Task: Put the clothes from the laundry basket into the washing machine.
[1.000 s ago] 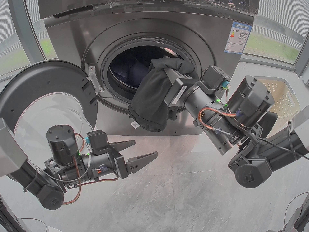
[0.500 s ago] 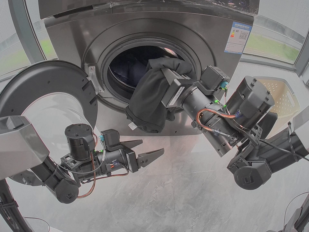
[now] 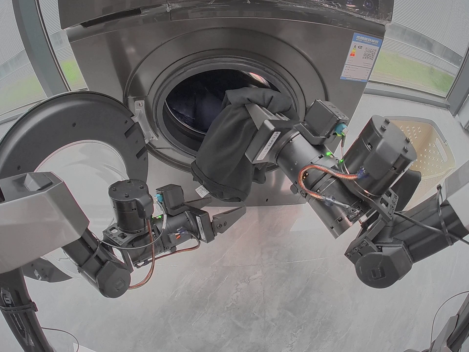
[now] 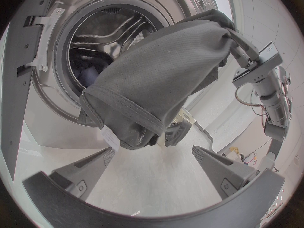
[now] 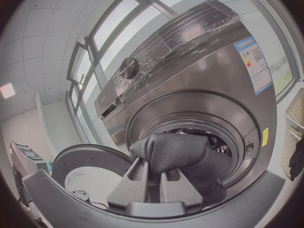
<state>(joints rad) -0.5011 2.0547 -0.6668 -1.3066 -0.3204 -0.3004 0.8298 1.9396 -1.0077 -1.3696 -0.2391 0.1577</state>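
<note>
The left gripper (image 3: 228, 205), fingers spread wide and empty, is held low just beneath the hanging hem of the dark garment (image 3: 224, 147), seemingly placed to gather the trailing cloth. The garment is clamped at its top by the right gripper (image 5: 155, 174), closed tight at the rim of the washing machine's (image 3: 220, 40) drum (image 3: 215, 81), where 1 dark item (image 3: 195, 106) lies inside. The laundry basket (image 3: 430, 147) stands beside the machine.

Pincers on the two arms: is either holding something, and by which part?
The right pincer grips the dark garment by a bunched fold at its top end. The left pincer is open, empty.
</note>
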